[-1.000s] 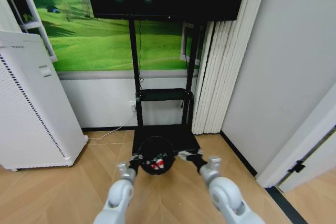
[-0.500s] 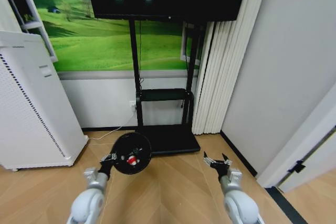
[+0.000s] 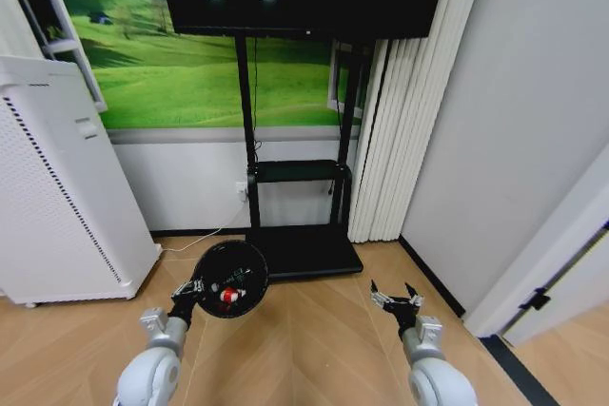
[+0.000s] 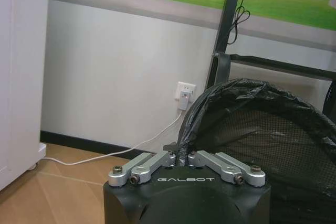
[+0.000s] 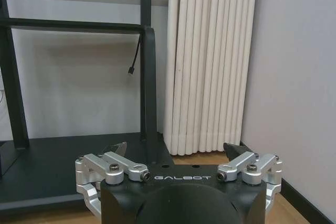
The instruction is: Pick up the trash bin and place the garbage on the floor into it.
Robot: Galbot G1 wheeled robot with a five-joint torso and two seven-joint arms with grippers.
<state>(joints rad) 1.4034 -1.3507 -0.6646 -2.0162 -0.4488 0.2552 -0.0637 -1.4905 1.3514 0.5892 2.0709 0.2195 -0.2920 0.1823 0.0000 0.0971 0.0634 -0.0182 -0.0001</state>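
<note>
Reading "GALBOT" on both wrists, we find the left end effector (image 4: 182, 157) clamped on the trash bin (image 3: 230, 279) rim, garbage (image 3: 226, 295) inside; right end effector (image 5: 177, 151) spread wide, empty.

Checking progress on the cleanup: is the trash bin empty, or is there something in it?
Not empty: red-and-white garbage lies inside the trash bin, held at its rim by the left gripper.

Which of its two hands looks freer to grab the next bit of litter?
The right hand, I'd guess. It hangs open and empty above the floor near the curtain. The left hand is shut on the rim of the trash bin, which already holds a red-and-white piece of garbage.
</note>
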